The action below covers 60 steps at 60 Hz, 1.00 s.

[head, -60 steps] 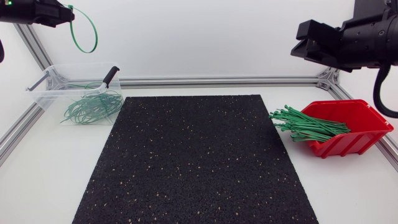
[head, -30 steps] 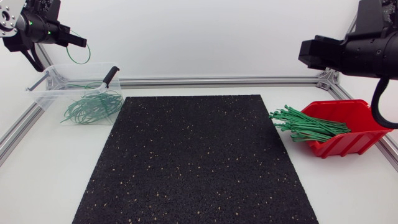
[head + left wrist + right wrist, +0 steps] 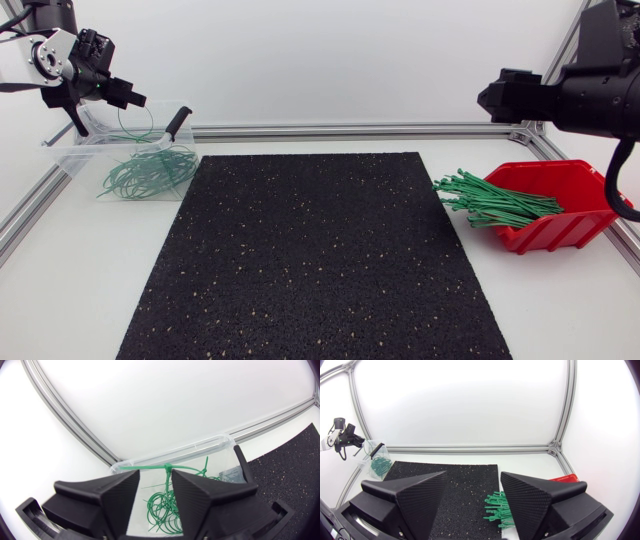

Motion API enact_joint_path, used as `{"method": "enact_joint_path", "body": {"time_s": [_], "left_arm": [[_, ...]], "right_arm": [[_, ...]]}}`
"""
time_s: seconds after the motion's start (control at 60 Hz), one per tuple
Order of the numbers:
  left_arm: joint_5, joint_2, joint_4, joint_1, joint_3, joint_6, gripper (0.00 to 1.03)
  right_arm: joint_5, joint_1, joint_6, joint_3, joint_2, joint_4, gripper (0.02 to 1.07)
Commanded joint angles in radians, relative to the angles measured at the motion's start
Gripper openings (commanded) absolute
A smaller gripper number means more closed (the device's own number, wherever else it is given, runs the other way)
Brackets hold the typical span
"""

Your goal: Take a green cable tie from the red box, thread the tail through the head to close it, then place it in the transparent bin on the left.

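The left gripper [image 3: 133, 100] has been lowered from high above to just over the transparent bin [image 3: 70, 155], its fingers parted, and the closed green cable tie [image 3: 167, 466] is seen loose at their tips, so release is judged underway.

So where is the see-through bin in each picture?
Head view: the transparent bin sits at the table's far left corner, left of the black mat.
Left wrist view: the bin lies just ahead of the left gripper.
Right wrist view: the bin is tiny, far off, at the mat's far corner.
Shared landmark: the black mat.
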Motion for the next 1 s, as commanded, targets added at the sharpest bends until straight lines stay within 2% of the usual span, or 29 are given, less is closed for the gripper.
{"method": "enact_joint_path", "body": {"time_s": [0.0,0.233,0.517,0.633,0.733,0.983], "left_arm": [[-0.012,0.005,0.009,0.009,0.024,0.028,1.00],[-0.020,-0.066,0.015,0.006,-0.028,0.030,1.00],[-0.020,-0.235,0.047,-0.013,-0.163,0.005,1.00],[-0.020,-0.333,0.098,-0.036,-0.263,-0.024,1.00],[-0.020,-0.462,0.212,-0.075,-0.407,-0.024,1.00],[-0.015,-0.638,0.201,-0.160,-0.574,-0.015,1.00]], "right_arm": [[0.011,0.007,-0.022,-0.018,-0.017,-0.001,1.03],[0.044,0.005,-0.067,-0.022,-0.042,0.008,1.03],[0.077,-0.044,-0.136,-0.090,-0.111,0.105,1.03],[0.077,-0.059,-0.145,-0.119,-0.145,0.111,1.03],[0.077,-0.080,-0.157,-0.145,-0.188,0.118,1.03],[0.077,-0.126,-0.196,-0.233,-0.304,0.141,1.03]]}}
